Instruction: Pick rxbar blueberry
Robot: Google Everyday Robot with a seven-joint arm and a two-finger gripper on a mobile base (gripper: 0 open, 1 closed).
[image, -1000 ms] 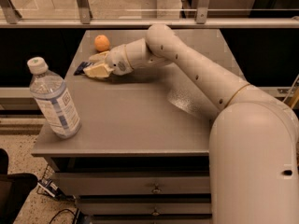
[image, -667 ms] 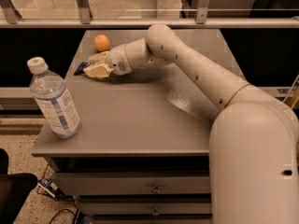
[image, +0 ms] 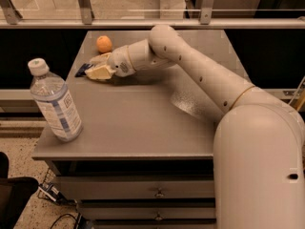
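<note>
The rxbar blueberry (image: 83,70) is a small flat dark-blue wrapper lying on the grey table (image: 143,123) at its far left. Only its left end shows; the rest is hidden behind my gripper. My gripper (image: 98,68) is down at table level right at the bar, reaching in from the right, and covers the bar's right part. I cannot tell whether the bar is held.
A round orange fruit (image: 104,44) sits just behind the gripper near the table's back edge. A clear water bottle (image: 55,101) with a white cap stands upright at the front left. A railing and glass run behind the table. Drawers are below its front edge.
</note>
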